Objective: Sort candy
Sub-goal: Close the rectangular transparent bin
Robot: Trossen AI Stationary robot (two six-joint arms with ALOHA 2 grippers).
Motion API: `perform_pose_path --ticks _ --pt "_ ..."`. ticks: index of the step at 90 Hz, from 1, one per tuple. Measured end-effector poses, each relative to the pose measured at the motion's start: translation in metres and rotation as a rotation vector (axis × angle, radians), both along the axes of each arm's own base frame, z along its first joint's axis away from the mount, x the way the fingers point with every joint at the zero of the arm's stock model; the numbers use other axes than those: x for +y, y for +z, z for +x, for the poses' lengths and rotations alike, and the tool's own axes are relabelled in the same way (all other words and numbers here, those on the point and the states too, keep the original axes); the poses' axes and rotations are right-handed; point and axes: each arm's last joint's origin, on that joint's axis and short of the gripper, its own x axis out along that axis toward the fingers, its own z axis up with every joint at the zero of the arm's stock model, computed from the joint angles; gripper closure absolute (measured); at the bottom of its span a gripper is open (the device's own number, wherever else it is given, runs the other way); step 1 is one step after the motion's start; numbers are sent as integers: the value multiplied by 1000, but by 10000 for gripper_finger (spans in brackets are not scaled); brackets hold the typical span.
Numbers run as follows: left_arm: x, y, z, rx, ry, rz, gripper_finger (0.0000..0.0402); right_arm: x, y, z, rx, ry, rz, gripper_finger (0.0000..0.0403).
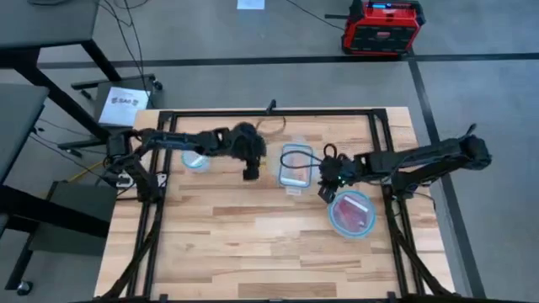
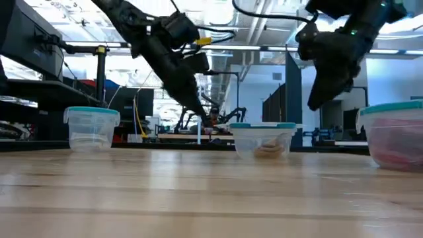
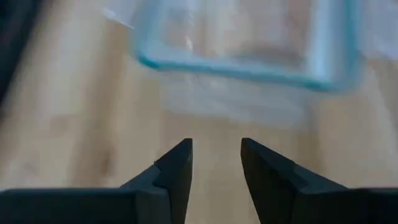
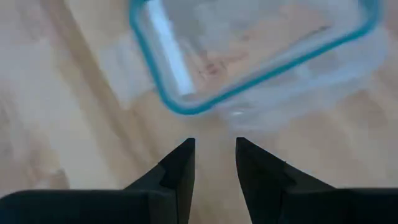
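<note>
Candy sits sorted in the round tub by the right gripper; both it and the left gripper hang parted and empty, flanking the rectangular tub on the bench.

Wooden table, three clear containers

Overhead, table-level and both wrist cameras all share the rectangular container.
</note>
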Motion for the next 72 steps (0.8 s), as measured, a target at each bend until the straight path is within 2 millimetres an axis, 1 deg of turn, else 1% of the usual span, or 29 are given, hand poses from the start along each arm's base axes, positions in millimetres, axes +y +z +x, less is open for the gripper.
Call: perform_pose_path --ticks 8,18,28,36,43,54,72 --pt "12 -11 2 43 14 -8 279 9 -12 -3 19 -10 32 301" --pt "18 -20 20 146 -42 17 279 17 -21 -3 23 -4 54 301" --pt "23 -25 36 234 -83 17 279 20 -27 0 43 -5 60 301" --pt "28 -21 45 245 -92 29 279 22 -32 3 50 -10 68 301" --pt "30 -10 53 200 -100 62 279 25 -36 6 55 -1 68 301" --pt "33 -2 57 171 -104 80 279 26 -41 9 67 -1 66 301" --pt "31 -9 49 269 -107 36 279 27 -45 11 79 9 69 301"
